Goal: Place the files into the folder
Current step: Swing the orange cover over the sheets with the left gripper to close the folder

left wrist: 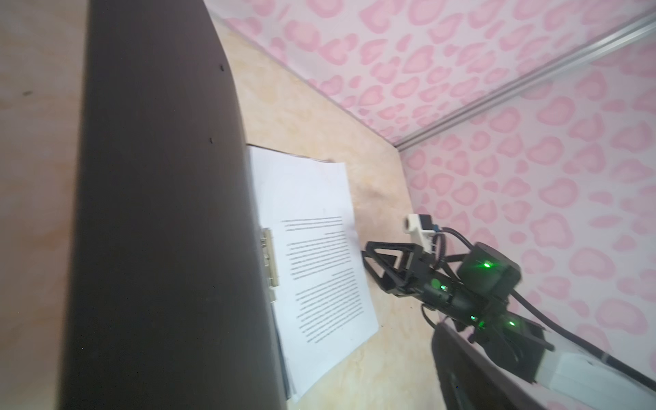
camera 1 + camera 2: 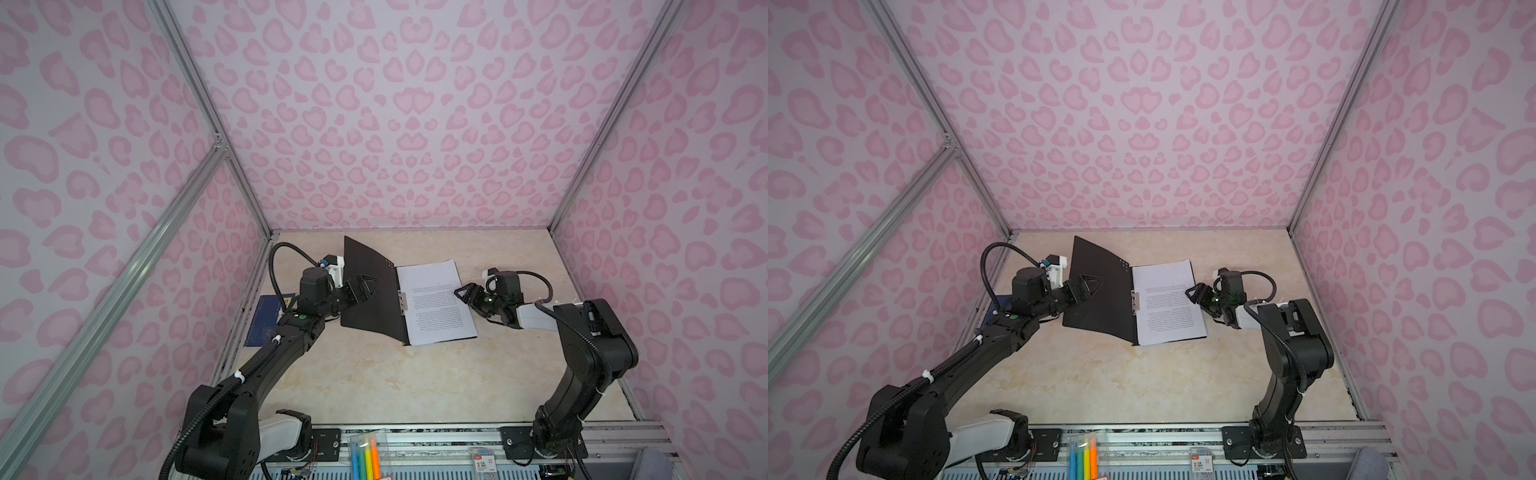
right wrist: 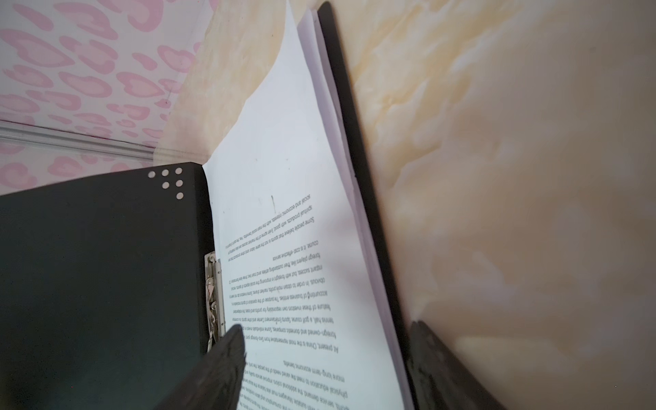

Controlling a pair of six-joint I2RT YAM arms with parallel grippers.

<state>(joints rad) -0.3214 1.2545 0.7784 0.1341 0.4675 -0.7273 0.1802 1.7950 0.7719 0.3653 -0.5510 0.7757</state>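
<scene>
The folder [image 2: 370,299] lies open in both top views, black inside, its left cover [image 1: 159,213] raised off the table. The files [image 2: 436,303], a stack of white sheets topped by a printed page, rest on its right half beside the metal clip [image 3: 213,294]. My left gripper [image 2: 365,286] is open over the inner face of the raised cover. My right gripper [image 2: 463,293] is open at the stack's right edge. In the right wrist view one of its fingertips [image 3: 230,355] is over the page and the other is over the table.
A dark blue booklet [image 2: 266,320] lies at the table's left edge under my left arm. A pack of coloured markers [image 2: 365,457] and a small card pack [image 2: 484,461] sit on the front rail. Pink patterned walls enclose three sides.
</scene>
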